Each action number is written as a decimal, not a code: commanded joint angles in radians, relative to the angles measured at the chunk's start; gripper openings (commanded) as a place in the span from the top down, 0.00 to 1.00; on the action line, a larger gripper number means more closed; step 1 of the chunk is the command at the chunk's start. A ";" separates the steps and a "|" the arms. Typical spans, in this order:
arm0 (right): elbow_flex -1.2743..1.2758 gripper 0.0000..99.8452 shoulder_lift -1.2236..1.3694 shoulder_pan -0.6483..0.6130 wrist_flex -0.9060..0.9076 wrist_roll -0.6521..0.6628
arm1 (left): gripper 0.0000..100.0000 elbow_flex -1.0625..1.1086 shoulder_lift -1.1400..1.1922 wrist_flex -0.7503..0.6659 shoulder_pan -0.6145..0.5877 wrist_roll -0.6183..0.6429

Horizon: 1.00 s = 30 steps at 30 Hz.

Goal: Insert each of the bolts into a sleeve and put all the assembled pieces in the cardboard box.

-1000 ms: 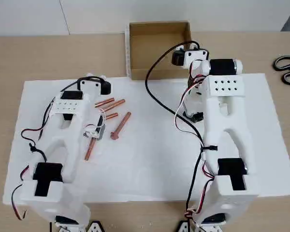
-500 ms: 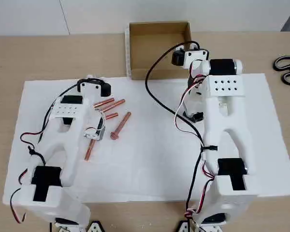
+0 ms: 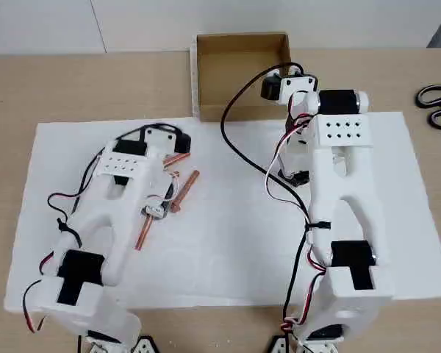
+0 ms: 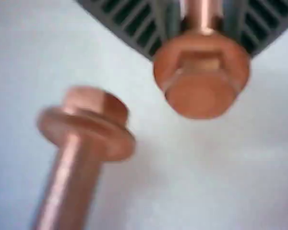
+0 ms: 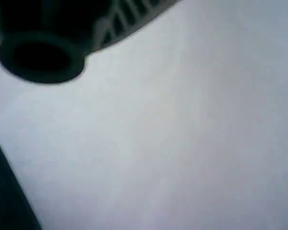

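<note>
A white sheet (image 3: 228, 250) is spread on the worktop (image 3: 73, 81), with the cardboard box (image 3: 242, 70) set at its far edge. The left gripper (image 4: 201, 28) is closed on a bolt (image 4: 201, 79), held near a loose bolt (image 4: 86, 129) lying on the sheet; how the right gripper (image 5: 72, 28) stands cannot be told

Cardboard box (image 3: 242, 73): open, upright, at 12 o'clock on the table. Loose bolt (image 3: 185, 191): copper, flanged hex head, flat on the white sheet (image 3: 228, 250), shank toward 1 o'clock. Second bolt (image 3: 144, 232): flat, at its 11 o'clock. Held bolt (image 4: 201, 79): clamped in the left gripper (image 4: 199, 12), head outward.
</note>
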 commanded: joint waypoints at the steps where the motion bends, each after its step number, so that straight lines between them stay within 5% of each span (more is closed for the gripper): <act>1: -0.057 1.00 -0.018 -0.002 0.007 -0.005 | 0.99 -0.110 -0.063 0.084 0.006 0.005; 15: -0.025 1.00 -0.578 -0.019 0.027 0.043 | 0.99 -0.183 -0.491 0.273 -0.009 -0.040; 30: 0.488 1.00 -1.190 -0.018 -0.047 0.040 | 0.99 -0.185 -0.566 0.281 -0.009 -0.034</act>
